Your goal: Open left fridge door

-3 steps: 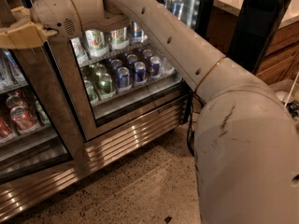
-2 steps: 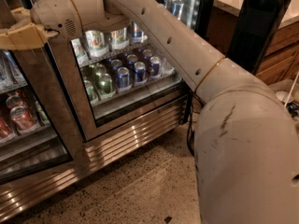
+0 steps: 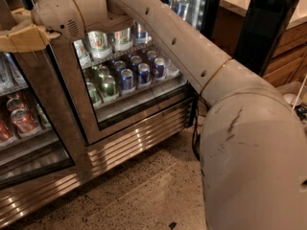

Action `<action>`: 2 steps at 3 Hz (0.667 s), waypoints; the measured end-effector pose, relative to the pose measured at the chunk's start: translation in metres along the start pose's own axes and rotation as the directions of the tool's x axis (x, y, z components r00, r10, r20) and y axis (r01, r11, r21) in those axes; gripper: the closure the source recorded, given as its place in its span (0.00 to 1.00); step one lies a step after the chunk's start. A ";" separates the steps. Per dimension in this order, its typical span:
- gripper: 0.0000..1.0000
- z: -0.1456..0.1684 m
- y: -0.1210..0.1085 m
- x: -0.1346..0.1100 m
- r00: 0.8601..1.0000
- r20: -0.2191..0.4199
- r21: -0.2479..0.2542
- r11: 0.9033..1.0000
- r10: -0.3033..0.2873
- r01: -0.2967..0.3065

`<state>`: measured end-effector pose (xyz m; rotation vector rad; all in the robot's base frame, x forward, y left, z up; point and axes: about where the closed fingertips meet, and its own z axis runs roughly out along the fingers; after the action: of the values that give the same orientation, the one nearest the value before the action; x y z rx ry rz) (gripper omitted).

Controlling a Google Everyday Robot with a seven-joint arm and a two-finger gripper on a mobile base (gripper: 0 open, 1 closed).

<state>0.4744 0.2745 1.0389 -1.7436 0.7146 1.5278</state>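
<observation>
ROBOT REACHES FOR FRIDGE: The gripper (image 3: pixel 19 32) sits against the left fridge door (image 3: pixel 67 119), on its broad bronze frame. A pull on that outer edge would likely have good leverage. Whether it is clasping the frame or merely lying against it cannot be told from this view.

The door spreads below the gripper. Its wide stile runs down from beneath the wrist (image 3: pixel 62 16), and the glass lies just left of that, with rows of cans (image 3: pixel 127 78) on shelves behind it. The door looks shut or nearly so, with its bottom rail lying close along the ribbed grille (image 3: pixel 139 140) underneath. The opening therefore appears barely begun, if at all.

Far to the right of the gripper, beyond the arm (image 3: pixel 168 37), the twin door (image 3: pixel 194 6) shows its white light strip; it is not the one wanted. Directly below the gripper, red cans (image 3: pixel 21 121) show behind the left door's pane.

The arm reaches long and nearly straight. From the bulky shoulder (image 3: pixel 254 157) at lower right it climbs up and leftwards across the right door's glass. It bends at the rounded wrist just right of the gripper and holds the gripper level, pointing left. That stretch suggests the base stands well back, likely leaving the door room to swing. A pull from here would probably need the base or shoulder to move with it.
</observation>
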 end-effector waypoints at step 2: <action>1.00 0.001 0.009 -0.001 1.000 0.001 -0.038 0.999 -0.005 0.005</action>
<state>0.4662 0.2696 1.0381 -1.7709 0.6847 1.5483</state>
